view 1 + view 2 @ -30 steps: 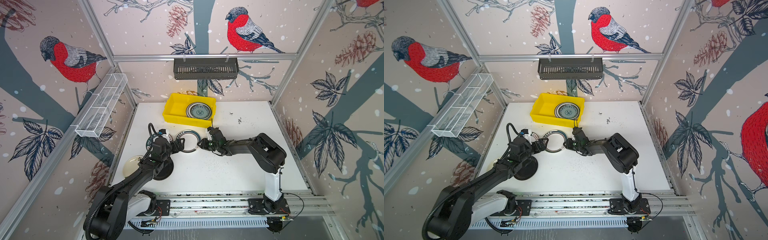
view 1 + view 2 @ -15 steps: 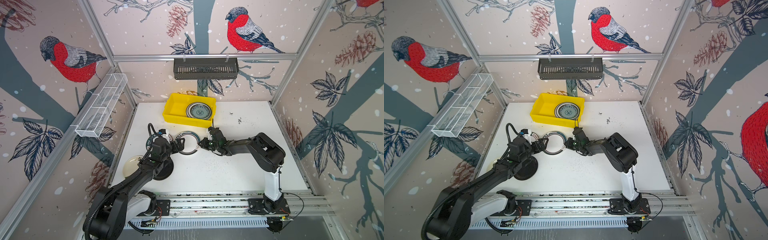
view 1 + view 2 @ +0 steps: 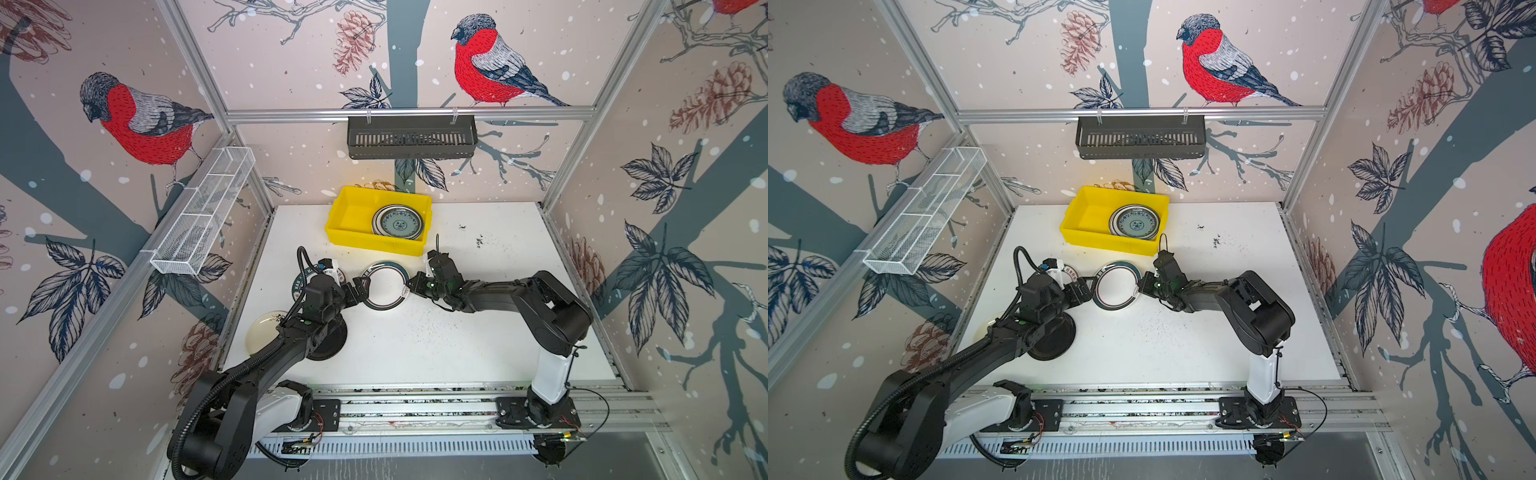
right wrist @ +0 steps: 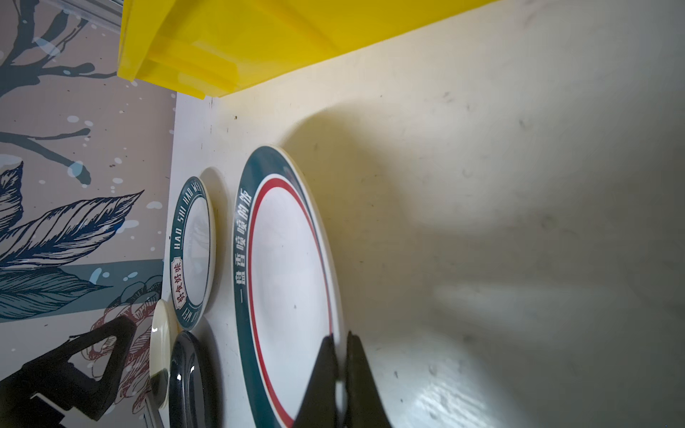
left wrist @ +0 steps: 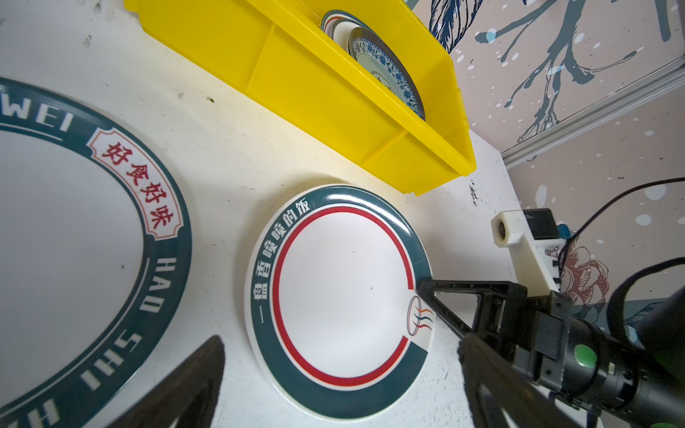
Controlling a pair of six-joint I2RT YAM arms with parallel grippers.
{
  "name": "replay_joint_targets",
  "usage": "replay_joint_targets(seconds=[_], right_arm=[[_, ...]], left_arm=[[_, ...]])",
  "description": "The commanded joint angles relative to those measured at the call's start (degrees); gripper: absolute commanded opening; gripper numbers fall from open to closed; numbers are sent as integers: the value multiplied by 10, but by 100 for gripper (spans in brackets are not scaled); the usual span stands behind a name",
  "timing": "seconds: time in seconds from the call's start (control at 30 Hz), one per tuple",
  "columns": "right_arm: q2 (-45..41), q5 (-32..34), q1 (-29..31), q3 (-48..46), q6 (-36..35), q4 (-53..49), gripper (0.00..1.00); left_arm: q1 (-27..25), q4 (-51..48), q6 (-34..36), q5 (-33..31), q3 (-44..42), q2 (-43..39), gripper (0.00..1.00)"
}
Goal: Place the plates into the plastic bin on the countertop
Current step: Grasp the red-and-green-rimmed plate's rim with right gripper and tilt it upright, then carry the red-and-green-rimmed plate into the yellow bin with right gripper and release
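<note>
**Plates: one pinched at the rim, three waiting, bin part filled**

Nearest the front rail [image 3: 415, 405], on the countertop [image 3: 457, 345]: black plate [image 3: 336, 343] partly under the left arm [image 3: 291, 349], cream plate [image 3: 261, 334] just beside it toward the side wall. Neither touched.

Further in: lettered plate [image 3: 298, 286] lying flat, partly hidden by the left arm. Near it, red-ringed plate [image 3: 384, 285] at mid-table, between the two grippers and a short way in front of the bin.

Right gripper [image 4: 339, 339] clamped on that plate's rim, one finger on the upper face, the other beneath the edge. Arm stretched long and low across the table, forearm near level, fingers biting edge-on. Left gripper [image 3: 361, 289] spread wide, holding nothing, just beside the opposite rim; arm folded low, forearm over the black plate. Contact with the rim: cannot tell. Lift off the surface: cannot tell either.

Farthest back: plastic bin [image 3: 374, 245] at the far edge of the countertop, blue-patterned plate [image 3: 398, 223] topping a small stack at one end, other end bare.

Risks, as judged:
- Thin bite on a slick glazed rim, so likely droop or slip under the plate's own weight hanging off one edge.
- Possible clip against the bin's near wall if carried too low.
- Possible clatter onto the stack if let go from height.
- Possible knock between the two grippers, given such close quarters.
</note>
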Motion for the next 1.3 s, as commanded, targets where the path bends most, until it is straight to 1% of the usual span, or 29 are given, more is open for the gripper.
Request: replay_joint_targets(seconds=[0.0,0.2,0.37,0.47,0.57,0.77,1.0,1.27], right_arm=[[-28,12,1,-2,-20,-12,2],[-93,57,6,6,-69,-91,1],[-153,65,-1,-4,-75,-101,1],[-167,74,-10,26,-88,-134,1],[-166,68,-29,57,-92,-145,1],[-122,57,-76,138,-107,-156,1],[-36,53,-100,242,-135,-165,1],[44,28,-133,320,-113,-151,1]], left_arm=[[0,18,-10,11,-1,-5,98],[0,13,-11,12,1,-15,98],[0,16,-18,9,3,-25,98],[0,30,-35,18,6,-26,98],[0,39,-47,20,12,-22,98],[0,18,-51,26,48,-11,98],[0,2,-54,31,80,-1,98],[0,0,-51,23,101,12,98]])
